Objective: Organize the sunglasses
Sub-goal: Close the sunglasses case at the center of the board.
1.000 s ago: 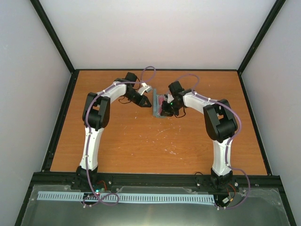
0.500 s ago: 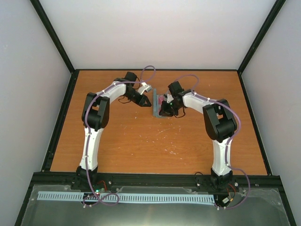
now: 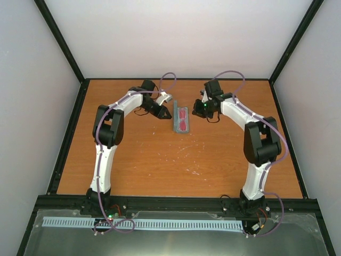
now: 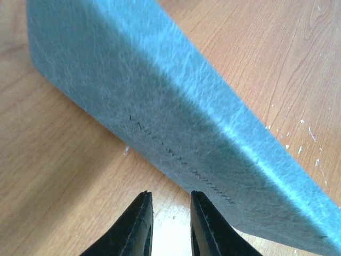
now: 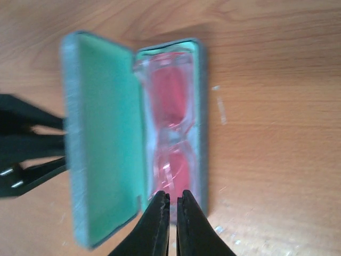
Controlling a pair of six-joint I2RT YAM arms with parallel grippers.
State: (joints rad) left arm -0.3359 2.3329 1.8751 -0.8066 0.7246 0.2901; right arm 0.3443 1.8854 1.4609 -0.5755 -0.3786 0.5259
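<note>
The sunglasses (image 3: 183, 118), red-pink, lie inside the open grey-blue case (image 3: 176, 118) in the middle of the table. The right wrist view shows them in the case's tray (image 5: 171, 122), with the green-lined lid (image 5: 106, 144) standing up on the left. My left gripper (image 3: 164, 113) sits just left of the lid, jaws a little apart and empty; the left wrist view shows its tips (image 4: 170, 198) close to the lid's outer face (image 4: 160, 90). My right gripper (image 3: 198, 111) is off the case's right side, jaws nearly together and empty (image 5: 173, 196).
The orange wooden table (image 3: 160, 160) has black frame rails along its edges and white walls around. The left gripper's dark fingers (image 5: 26, 154) show behind the lid in the right wrist view. No cloth is in view.
My right gripper has pulled back from over the case to the right and far side, leaving the sunglasses in the tray. The left arm has barely moved.
</note>
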